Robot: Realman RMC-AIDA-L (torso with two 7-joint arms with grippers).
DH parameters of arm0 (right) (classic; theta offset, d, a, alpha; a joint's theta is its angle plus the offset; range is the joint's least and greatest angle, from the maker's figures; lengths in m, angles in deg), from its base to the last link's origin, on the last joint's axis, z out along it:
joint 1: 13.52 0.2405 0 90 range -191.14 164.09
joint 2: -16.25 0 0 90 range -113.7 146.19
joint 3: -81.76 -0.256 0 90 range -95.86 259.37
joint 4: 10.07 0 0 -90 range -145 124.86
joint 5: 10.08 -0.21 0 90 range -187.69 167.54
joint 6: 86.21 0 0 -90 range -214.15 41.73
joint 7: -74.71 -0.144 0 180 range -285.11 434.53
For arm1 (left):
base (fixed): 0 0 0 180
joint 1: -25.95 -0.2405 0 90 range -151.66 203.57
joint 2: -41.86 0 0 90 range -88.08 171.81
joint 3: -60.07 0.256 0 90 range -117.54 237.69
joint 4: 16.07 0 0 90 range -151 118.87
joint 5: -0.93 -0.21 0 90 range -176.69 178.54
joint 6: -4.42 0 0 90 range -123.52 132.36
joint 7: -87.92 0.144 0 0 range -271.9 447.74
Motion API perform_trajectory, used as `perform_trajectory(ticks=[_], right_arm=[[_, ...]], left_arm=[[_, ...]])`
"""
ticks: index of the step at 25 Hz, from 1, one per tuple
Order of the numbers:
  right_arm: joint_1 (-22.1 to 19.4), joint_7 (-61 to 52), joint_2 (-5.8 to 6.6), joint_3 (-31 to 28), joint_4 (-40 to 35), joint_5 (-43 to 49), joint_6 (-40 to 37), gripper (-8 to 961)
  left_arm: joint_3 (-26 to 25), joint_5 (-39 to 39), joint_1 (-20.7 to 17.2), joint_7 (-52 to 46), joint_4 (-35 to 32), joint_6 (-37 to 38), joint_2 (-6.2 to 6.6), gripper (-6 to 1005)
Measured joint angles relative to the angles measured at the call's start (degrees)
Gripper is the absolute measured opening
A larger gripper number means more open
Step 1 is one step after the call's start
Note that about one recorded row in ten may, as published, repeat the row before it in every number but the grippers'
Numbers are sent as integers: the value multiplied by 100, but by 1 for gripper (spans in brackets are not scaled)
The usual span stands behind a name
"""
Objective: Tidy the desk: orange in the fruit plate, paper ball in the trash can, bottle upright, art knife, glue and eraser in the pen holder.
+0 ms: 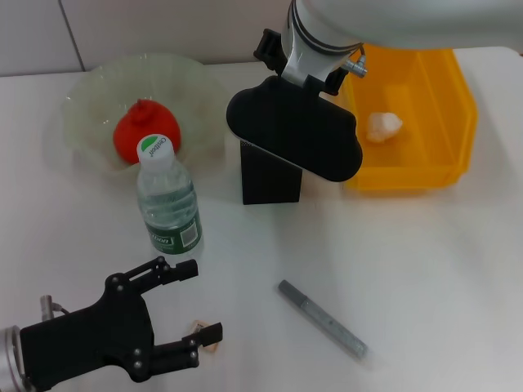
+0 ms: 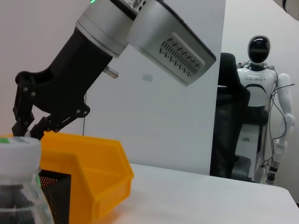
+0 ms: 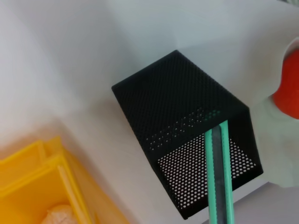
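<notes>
The left end effector (image 1: 194, 306) hovers with fingers spread wide beside the upright bottle (image 1: 167, 198); the right end effector, above the pen holder (image 1: 270, 175), grips the art knife (image 3: 218, 175).

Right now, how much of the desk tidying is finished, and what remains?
Done: the orange lies in the fruit plate, the paper ball is in the yellow bin, and the bottle stands upright. In hand: the right gripper hangs over the pen holder, with the art knife pointing into its opening. Left: the glue stick and the eraser lie on the table. The left gripper, jaws open, is beside the eraser.
</notes>
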Motion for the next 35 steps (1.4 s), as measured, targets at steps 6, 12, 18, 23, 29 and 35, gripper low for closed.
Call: perform_trajectory(ticks=[6, 12, 18, 23, 29, 35], right_arm=[[-3, -86, 2, 4, -70, -3, -127, 245], [-11, -115, 2, 28, -72, -3, -199, 248], [55, -273, 6, -141, -142, -5, -298, 253], [25, -300, -125, -1228, -700, -28, -770, 260], [-252, -239, -300, -2982, -1643, -445, -1473, 269], [-1166, -814, -272, -4833, -2693, -2428, -1818, 278]], left_arm=[[0, 1, 14, 0, 0, -3, 0, 770], [0, 1, 18, 0, -1, -9, 0, 769], [0, 1, 27, 3, -1, -7, 6, 768], [0, 2, -4, 9, -5, 22, 13, 767], [-8, 2, -34, 36, -10, 33, 19, 766], [-95, 135, -95, 428, -10, 73, 8, 765]])
